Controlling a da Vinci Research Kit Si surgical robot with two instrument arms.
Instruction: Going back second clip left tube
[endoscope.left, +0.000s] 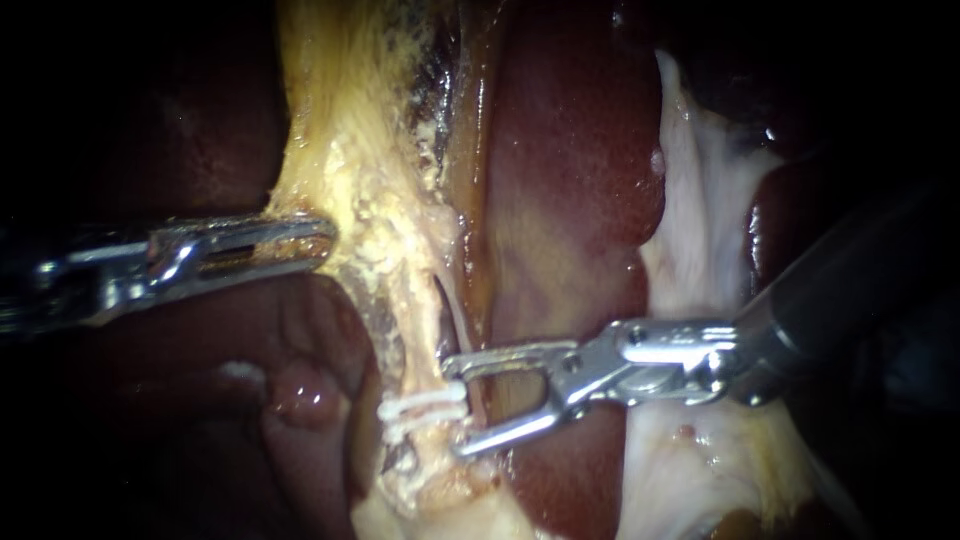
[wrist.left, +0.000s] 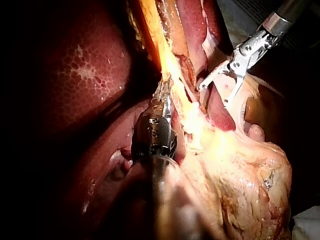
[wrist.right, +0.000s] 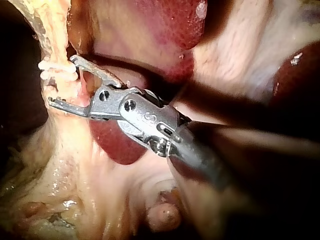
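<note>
A pale yellow tube (endoscope.left: 415, 350) runs down the middle of the endoscope view and carries two white clips (endoscope.left: 425, 408) side by side. My right instrument (endoscope.left: 458, 405) comes in from the right, its jaws open, with the tips just right of the clips and a gap showing between them. In the right wrist view the same jaws (wrist.right: 62, 80) stand apart beside the clips (wrist.right: 56, 69), with the tube's strand between them but not gripped. My left instrument (endoscope.left: 322, 240) is shut on the yellow fatty tissue (endoscope.left: 365, 190) higher up and holds it taut; it also shows here (wrist.left: 165, 95).
Dark red liver (endoscope.left: 570, 180) lies behind the tube and between the two instruments. Whitish membrane (endoscope.left: 700, 220) spreads at the right, above the right instrument's shaft (endoscope.left: 840, 290). A small pink nodule (endoscope.left: 300, 392) sits left of the clips. A lumpy yellow fat mass (wrist.left: 245, 180) lies beside the left shaft.
</note>
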